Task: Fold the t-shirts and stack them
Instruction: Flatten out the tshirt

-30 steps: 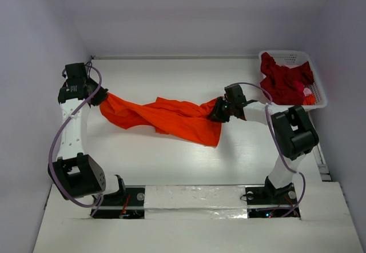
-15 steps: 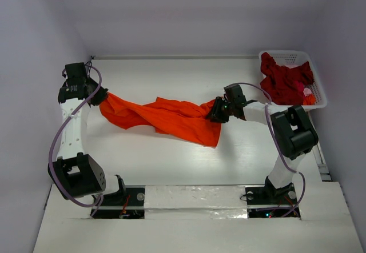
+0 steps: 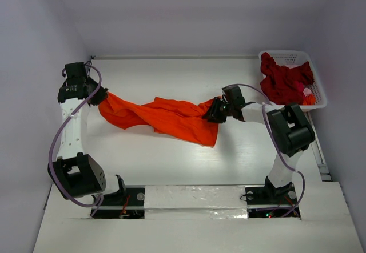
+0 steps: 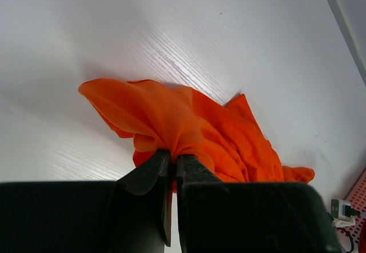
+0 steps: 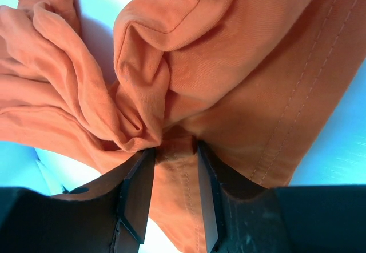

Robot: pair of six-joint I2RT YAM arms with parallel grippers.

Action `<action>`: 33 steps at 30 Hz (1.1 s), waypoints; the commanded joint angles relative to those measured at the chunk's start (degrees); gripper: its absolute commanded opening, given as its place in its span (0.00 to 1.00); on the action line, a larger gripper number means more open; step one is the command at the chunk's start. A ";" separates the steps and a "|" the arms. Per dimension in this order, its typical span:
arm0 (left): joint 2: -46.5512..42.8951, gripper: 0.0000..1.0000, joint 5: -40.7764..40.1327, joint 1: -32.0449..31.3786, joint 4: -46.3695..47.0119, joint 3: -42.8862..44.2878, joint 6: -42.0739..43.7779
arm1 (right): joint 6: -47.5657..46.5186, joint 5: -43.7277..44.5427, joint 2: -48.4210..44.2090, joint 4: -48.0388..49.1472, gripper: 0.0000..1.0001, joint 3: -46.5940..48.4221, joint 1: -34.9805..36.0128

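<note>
The orange t-shirt hangs bunched and stretched between my two grippers above the table. My left gripper is shut on its left end; in the left wrist view the jaws pinch a gathered fold of the orange t-shirt. My right gripper is partly open and closing on its right end; in the right wrist view the fingers stand apart around a hemmed fold of the orange t-shirt. The dark crimson t-shirt lies crumpled in the basket.
The white latticed basket stands at the back right, with a small pink and orange item at its right side. The white table runs to walls at the back and both sides.
The right gripper has shifted slightly left and back with the shirt end; the shirt's left end sits where it was. The left grip holds unchanged; the right gripper has opened a little and is closing again.
</note>
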 commanded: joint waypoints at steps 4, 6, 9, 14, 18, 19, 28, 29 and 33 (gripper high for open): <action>-0.35 0.00 -0.66 0.47 0.14 2.76 0.80 | 0.17 0.33 1.40 1.16 0.34 -1.08 -0.27; -0.18 0.00 -0.66 0.47 0.14 2.85 0.71 | 0.08 0.33 1.40 0.99 0.30 -0.99 -0.27; -0.09 0.00 -0.66 0.47 0.23 2.94 0.71 | -0.09 0.68 1.14 0.63 0.27 -0.73 -0.27; 0.00 0.00 -0.84 0.47 0.40 2.59 0.71 | -0.36 0.94 0.09 -0.24 0.20 -0.37 -0.27; -0.17 0.00 -0.84 0.47 0.58 2.15 0.71 | -2.46 2.61 -2.45 -5.33 0.06 2.78 -0.27; -0.26 0.00 -0.84 0.47 0.67 2.14 0.71 | -3.86 3.74 -2.90 -8.04 0.05 3.84 -0.27; -0.35 0.00 -0.58 -0.05 0.84 1.97 0.62 | -11.34 10.61 -7.03 -22.12 0.00 15.61 -0.27; -0.35 0.00 -0.58 -0.05 0.93 1.88 0.62 | -11.60 10.61 -7.90 -22.74 0.00 16.41 -0.27; -0.35 0.00 -0.58 -0.05 1.02 1.62 0.62 | -13.10 7.02 -8.88 -25.47 0.00 20.80 -0.27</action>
